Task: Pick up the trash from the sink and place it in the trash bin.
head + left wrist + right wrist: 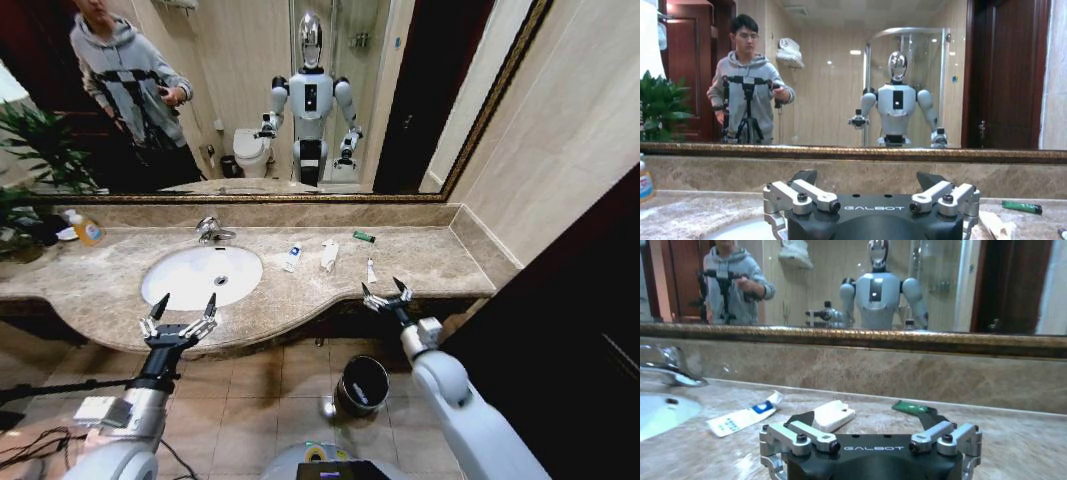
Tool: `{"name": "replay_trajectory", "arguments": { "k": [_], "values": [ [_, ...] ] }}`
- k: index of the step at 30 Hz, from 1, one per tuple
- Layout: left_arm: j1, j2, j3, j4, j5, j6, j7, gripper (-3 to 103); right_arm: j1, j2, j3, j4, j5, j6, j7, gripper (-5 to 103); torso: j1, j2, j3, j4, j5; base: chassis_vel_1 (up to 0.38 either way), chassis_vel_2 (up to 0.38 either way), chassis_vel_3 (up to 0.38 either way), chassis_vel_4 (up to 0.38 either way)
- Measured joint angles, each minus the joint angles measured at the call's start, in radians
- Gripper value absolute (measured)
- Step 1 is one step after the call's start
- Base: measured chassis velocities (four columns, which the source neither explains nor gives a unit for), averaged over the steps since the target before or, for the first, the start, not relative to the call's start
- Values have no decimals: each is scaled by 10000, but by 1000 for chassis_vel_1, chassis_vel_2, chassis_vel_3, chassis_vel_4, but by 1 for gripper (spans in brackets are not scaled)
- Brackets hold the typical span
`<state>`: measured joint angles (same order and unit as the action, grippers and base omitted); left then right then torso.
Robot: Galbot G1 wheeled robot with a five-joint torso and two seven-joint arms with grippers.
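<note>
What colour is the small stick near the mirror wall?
Dark green stick, clearest in the right wrist view.

bathroom, marble countertop (420,262), oval sink (200,275), wide mirror (300,90), mirrored toilet (250,150)

Marble countertop (420,262) with scattered trash (328,254)
</note>
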<state>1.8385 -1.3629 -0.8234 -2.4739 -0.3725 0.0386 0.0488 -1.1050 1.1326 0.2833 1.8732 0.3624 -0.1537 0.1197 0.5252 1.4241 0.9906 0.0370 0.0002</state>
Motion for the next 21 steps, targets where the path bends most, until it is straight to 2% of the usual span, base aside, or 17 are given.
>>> {"name": "replay_trajectory", "arguments": {
  "k": [8,16,17,21],
  "values": [
    [0,0,0,0,0,0,0,100,1678,229,-681,-1971,44,-251,36,100,1,0,0,0,-3,0,0,0,0],
    [0,0,1,0,0,0,0,100,1684,267,-427,-2756,118,-148,25,100,-1,0,-1,-3,-2,0,0,0,0],
    [1,0,0,1,0,0,0,100,1661,274,-388,-2875,99,-89,17,103,-1,0,-1,-3,-2,0,0,0,0],
    [1,1,0,0,0,0,0,100,1609,304,-331,-3001,50,-22,-33,93,0,0,-1,-3,-2,0,0,0,0]
  ]
}}
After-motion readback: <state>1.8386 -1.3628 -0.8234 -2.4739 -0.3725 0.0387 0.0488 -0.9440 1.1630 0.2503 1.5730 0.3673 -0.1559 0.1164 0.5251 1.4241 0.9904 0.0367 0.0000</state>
